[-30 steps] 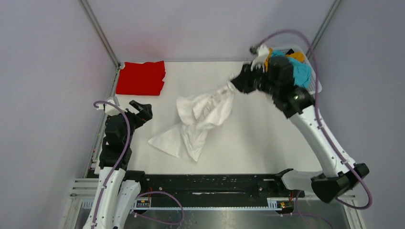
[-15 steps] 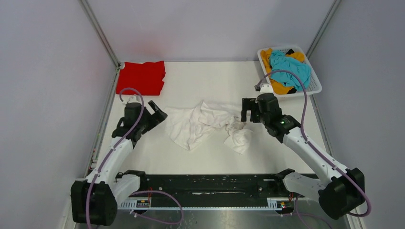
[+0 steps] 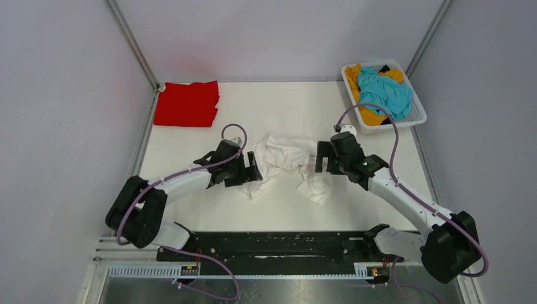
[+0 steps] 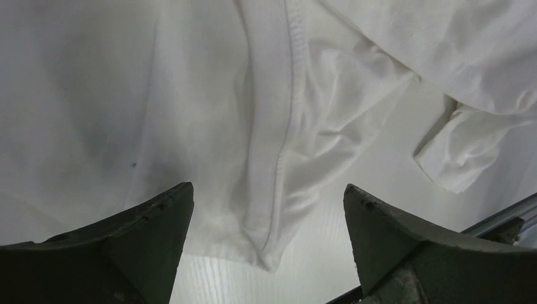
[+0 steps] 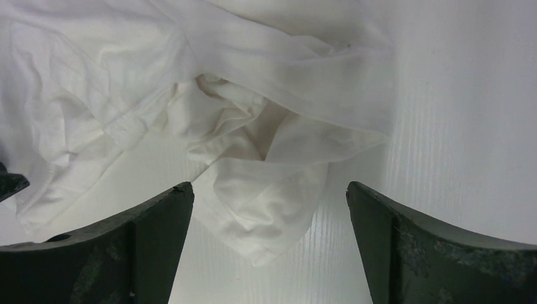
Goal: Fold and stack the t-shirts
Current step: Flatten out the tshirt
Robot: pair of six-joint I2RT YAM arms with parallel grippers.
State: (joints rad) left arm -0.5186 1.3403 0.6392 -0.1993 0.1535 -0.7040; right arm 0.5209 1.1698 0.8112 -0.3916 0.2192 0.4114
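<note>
Four t-shirts are in view, and the large white t-shirt [image 3: 284, 157] lies crumpled in the middle of the table [image 3: 285, 104], spread in loose folds with one bunched lobe trailing toward the near right. The red t-shirt [image 3: 187, 103] sits folded flat in the far left corner, well apart from the white one. The teal t-shirt [image 3: 383, 92] is heaped on top of the orange-yellow t-shirt [image 3: 370, 116] inside the white basket [image 3: 420, 113] at the far right corner. The left gripper [image 3: 252, 170] is low at the left edge of the white cloth, its arm reaching in from the near left. From the left wrist camera the left gripper [image 4: 266, 209] has its jaws spread wide, and a stitched hem of the white t-shirt [image 4: 266, 126] runs down between them, ending in a folded corner on the tabletop; neither finger pinches the cloth, so it holds nothing. The right gripper [image 3: 322, 158] is at the right side of the same garment, just above the bunched lobe, its arm coming in from the near right. From the right wrist camera the right gripper [image 5: 269, 209] is likewise fully parted, and the wrinkled lobe of the white t-shirt [image 5: 253, 145] lies on the table in the gap between the fingers without being clamped. Whether either set of fingertips touches the fabric cannot be told from these views.
</note>
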